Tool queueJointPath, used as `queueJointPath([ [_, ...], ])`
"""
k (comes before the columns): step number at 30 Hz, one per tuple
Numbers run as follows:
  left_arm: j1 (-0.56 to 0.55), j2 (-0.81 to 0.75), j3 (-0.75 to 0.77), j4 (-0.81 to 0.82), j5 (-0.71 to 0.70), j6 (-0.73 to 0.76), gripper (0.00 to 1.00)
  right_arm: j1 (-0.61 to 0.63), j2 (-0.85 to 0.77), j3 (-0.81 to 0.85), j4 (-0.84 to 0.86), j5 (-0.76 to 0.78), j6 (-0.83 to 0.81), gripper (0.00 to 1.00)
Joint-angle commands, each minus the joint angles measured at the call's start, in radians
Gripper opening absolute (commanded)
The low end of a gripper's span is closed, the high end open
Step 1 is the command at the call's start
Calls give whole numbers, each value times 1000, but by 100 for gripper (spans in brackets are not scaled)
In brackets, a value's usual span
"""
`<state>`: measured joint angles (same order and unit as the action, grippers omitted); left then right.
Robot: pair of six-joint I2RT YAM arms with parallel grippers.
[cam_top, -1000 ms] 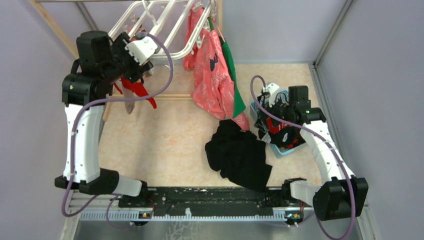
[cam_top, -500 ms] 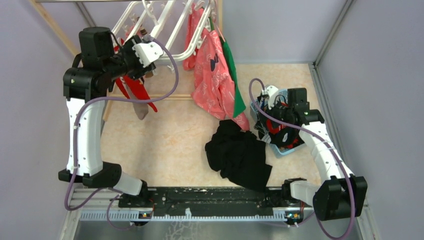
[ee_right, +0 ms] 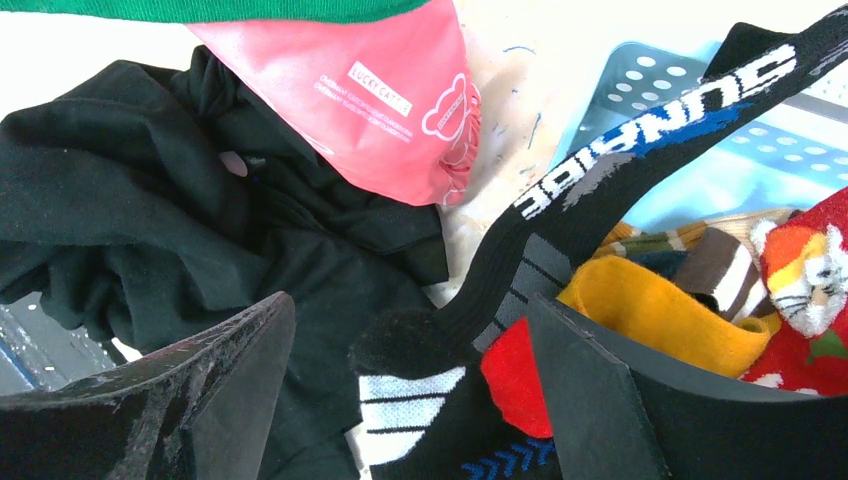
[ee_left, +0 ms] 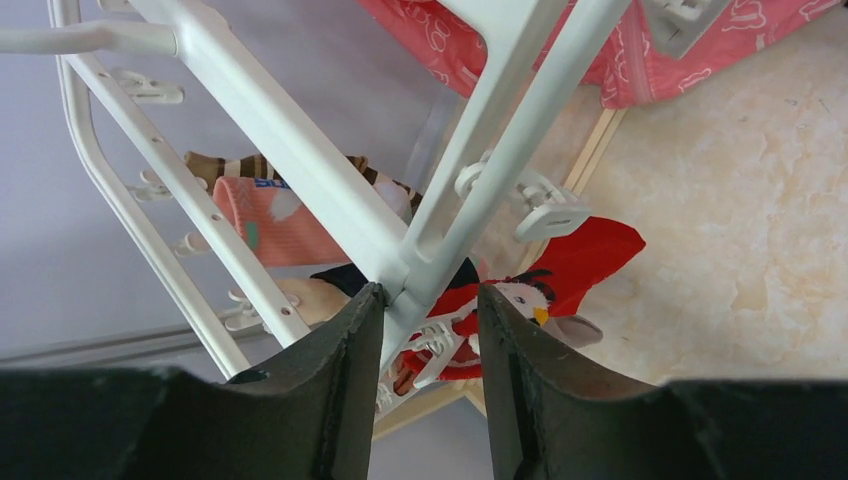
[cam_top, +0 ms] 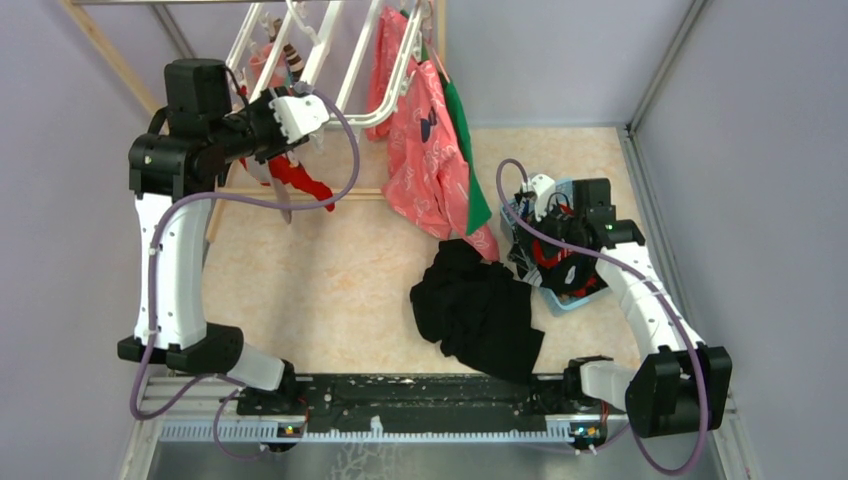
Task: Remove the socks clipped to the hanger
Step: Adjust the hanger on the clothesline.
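The white hanger (cam_top: pixel 365 115) hangs at the back left with socks clipped beneath it. In the left wrist view its bars (ee_left: pixel 300 140) cross right in front of me. A red sock (ee_left: pixel 590 255), a pale pink sock (ee_left: pixel 275 220), a striped-cuff sock (ee_left: pixel 235 165) and a dark sock (ee_left: pixel 340 280) dangle behind them. My left gripper (ee_left: pixel 428 295) straddles the bar junction, half open; its left finger touches the plastic and a gap stays on the right. My right gripper (ee_right: pixel 410 300) hovers open over loose socks in a blue basket (ee_right: pixel 680 100), holding nothing.
A pink printed shirt (cam_top: pixel 425 160) and a green garment (cam_top: pixel 470 170) hang beside the hanger. A black cloth heap (cam_top: pixel 480 310) lies mid-table, next to the basket (cam_top: pixel 575 298). A wooden rail (cam_top: pixel 340 193) runs behind the red sock (cam_top: pixel 300 180).
My left gripper has shifted right onto the hanger's bars, and its jaws have narrowed. The hanger and red sock have swung right. The right arm has barely moved.
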<state>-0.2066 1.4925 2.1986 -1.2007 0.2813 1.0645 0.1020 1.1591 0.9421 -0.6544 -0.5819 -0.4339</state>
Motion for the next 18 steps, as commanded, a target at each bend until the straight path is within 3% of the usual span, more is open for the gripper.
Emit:
queueJointPath([
  [1,4,2,-27,45,0,-7,46,0,-2,3,39,-25,4,86],
  [6,7,23,-33,137,-104,-6,49,0,1,1,39,-26,4,86],
  [13,41,46,-31,91,-113,48,59,-1,-1,-9,40,-24,2,86],
  [18,64,47,-11,18,-84,73,54,0,-1,-13,40,-25,-2,86],
])
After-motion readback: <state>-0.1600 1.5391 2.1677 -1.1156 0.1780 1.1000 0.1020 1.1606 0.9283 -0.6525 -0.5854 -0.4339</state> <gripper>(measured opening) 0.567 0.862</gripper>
